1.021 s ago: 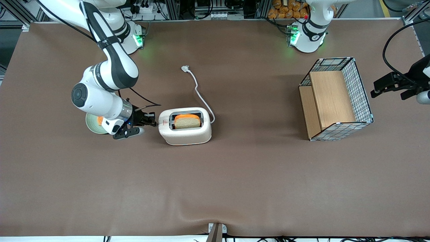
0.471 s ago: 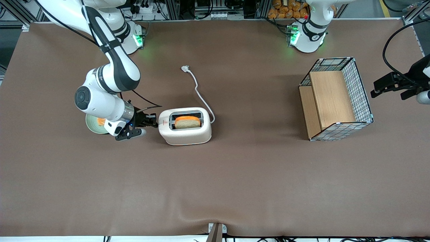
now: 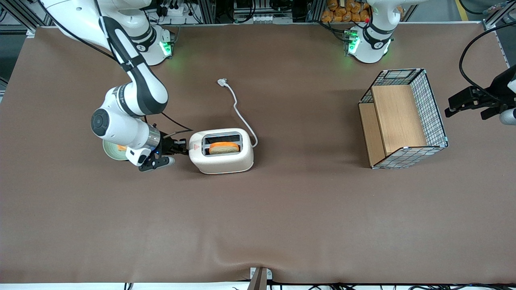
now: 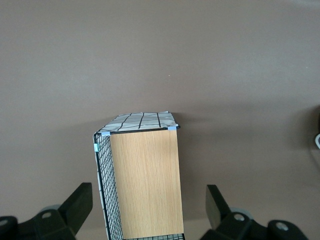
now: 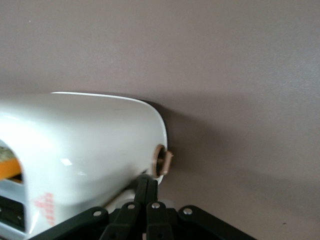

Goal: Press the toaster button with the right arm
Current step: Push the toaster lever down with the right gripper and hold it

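At toaster's (image 3: 221, 151) narrow end toward working arm's side, gripper (image 3: 182, 146) sits, tips touching casing beside red triangle sticker (image 3: 195, 147). Fingers pressed together, nothing held. Toaster button (image 5: 165, 162) juts from end wall, just beside fingers (image 5: 146, 192) in wrist view; contact with tab itself not confirmed. Bread slice (image 3: 224, 148) sticks partly out of slot. Toaster near table middle, cord (image 3: 238, 111) trailing farther from camera. Risk: light toaster slides or tilts under sideways push; fingers slip off small tab, scrape casing.

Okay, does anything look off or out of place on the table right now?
Only the wire basket, tipped on its side toward the parked arm's end. The toaster stands upright with toast in its slot, and the gripper, fingers shut, sits at its narrow end.
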You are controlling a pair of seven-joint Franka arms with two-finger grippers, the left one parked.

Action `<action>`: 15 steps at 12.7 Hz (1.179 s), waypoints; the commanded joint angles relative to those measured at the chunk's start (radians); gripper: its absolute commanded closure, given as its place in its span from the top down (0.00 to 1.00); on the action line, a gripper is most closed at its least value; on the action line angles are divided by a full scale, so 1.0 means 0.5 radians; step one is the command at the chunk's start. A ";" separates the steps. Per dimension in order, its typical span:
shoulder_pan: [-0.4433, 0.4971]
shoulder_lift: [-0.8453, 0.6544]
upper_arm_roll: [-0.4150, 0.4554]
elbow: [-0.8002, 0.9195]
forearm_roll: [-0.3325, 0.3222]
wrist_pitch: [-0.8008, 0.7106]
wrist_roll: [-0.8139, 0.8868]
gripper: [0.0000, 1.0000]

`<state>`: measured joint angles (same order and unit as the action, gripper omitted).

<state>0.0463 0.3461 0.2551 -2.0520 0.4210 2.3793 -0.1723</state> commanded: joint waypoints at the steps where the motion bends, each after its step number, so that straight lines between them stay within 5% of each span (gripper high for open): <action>1: -0.059 0.016 0.024 -0.047 0.179 0.012 -0.189 0.00; 15: -0.007 0.127 0.027 -0.038 0.204 0.043 -0.235 0.00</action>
<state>0.0303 0.3736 0.2548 -2.0614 0.4928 2.3946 -0.2629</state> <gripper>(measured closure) 0.991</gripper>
